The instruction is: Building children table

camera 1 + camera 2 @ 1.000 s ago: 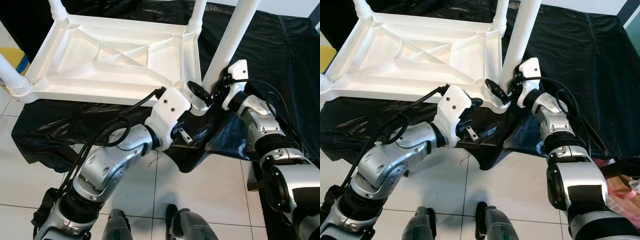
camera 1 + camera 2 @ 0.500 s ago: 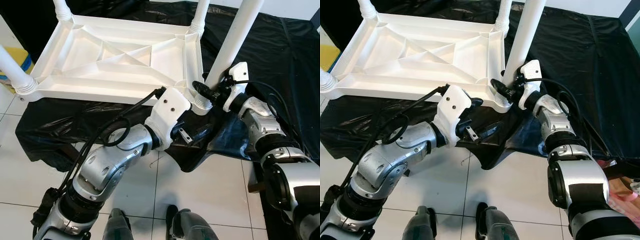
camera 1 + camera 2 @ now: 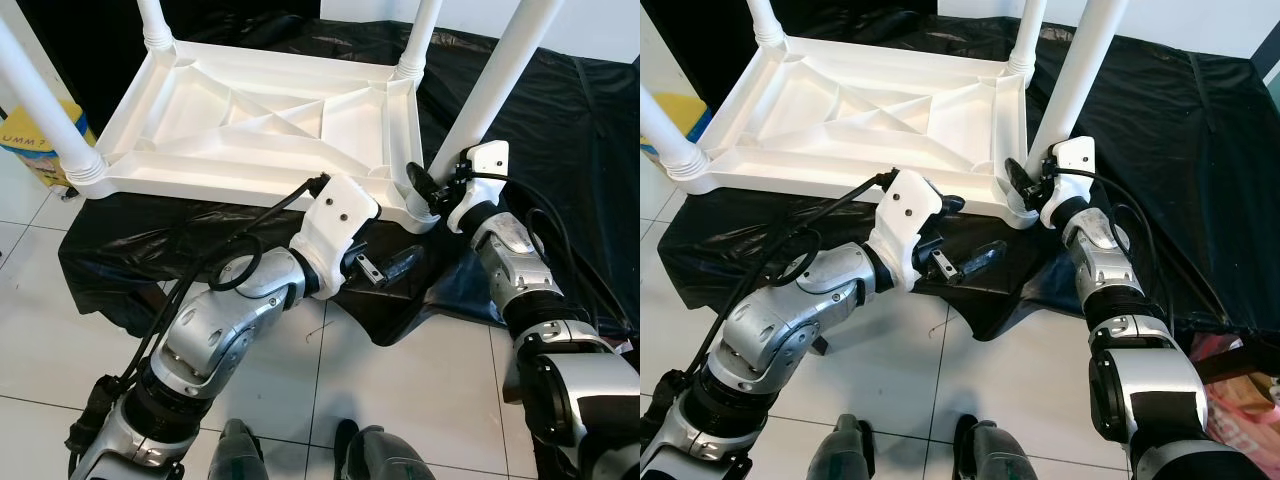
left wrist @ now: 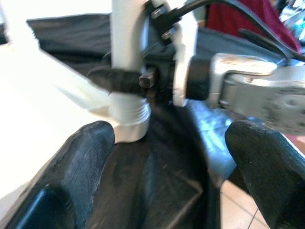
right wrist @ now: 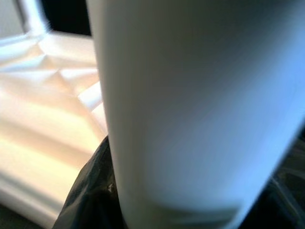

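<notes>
While my right gripper (image 3: 425, 187) pinches the upright leg (image 3: 495, 90) at the tabletop's (image 3: 260, 125) near right corner, I check its socket. My left gripper (image 3: 395, 265) waits spread just beside it, over the black sheet (image 3: 560, 130).

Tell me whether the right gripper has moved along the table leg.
No. The right gripper stays clamped at the base of the table leg, beside the table corner; the camera shifted instead.

A white tiled floor (image 3: 420, 390) with dark grout lines lies under a crumpled black plastic sheet (image 3: 560, 110); a white wall (image 3: 600, 25) stands behind.
</notes>
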`<state>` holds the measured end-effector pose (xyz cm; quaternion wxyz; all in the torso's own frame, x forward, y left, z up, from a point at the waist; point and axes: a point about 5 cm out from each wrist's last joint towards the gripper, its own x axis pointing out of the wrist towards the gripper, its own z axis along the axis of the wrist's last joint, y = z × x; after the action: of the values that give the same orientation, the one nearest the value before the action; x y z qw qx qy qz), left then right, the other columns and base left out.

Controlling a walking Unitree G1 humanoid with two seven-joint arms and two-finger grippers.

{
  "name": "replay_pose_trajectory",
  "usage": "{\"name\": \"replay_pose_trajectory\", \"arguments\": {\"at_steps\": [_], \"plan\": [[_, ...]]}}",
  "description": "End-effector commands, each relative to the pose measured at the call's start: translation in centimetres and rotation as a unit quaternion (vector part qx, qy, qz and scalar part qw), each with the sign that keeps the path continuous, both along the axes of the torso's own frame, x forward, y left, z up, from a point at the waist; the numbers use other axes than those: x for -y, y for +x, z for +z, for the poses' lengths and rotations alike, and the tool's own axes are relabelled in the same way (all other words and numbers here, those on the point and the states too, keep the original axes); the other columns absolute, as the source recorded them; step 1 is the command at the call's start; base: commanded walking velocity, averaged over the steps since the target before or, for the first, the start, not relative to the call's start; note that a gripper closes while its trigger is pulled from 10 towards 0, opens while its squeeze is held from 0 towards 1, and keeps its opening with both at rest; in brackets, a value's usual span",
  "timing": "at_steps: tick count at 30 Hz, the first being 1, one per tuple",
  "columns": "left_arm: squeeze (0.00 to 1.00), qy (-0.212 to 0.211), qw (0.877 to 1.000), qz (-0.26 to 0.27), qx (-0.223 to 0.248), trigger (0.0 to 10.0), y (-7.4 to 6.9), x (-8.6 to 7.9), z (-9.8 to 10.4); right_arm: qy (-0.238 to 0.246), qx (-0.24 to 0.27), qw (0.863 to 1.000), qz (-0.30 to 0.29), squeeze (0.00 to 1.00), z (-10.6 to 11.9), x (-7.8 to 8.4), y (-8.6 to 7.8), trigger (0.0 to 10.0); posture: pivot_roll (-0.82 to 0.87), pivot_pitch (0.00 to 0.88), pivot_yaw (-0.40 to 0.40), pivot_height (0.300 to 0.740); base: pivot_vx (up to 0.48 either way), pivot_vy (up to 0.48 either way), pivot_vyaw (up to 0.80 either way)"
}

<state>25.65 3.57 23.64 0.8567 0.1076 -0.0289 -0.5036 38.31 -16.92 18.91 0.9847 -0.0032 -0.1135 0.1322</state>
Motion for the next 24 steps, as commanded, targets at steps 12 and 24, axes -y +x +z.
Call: {"name": "replay_pose_trajectory", "arguments": {"at_steps": [12, 24], "plan": [[0.0, 0.017, 1.0, 0.013, -0.016, 10.0, 1.0, -1.4, -1.4, 0.078, -0.087, 0.967, -0.226, 0.0, -5.2, -1.6, -3.3, 10.0, 0.1, 0.16, -0.083, 0.74, 0.0, 0.0, 0.0], [0.0, 0.016, 1.0, 0.008, -0.025, 10.0, 1.0, -1.3, -1.8, 0.105, -0.082, 0.956, -0.262, 0.0, -5.2, -2.6, -4.2, 10.0, 0.08, 0.138, -0.079, 0.74, 0.0, 0.0, 0.0]]}}
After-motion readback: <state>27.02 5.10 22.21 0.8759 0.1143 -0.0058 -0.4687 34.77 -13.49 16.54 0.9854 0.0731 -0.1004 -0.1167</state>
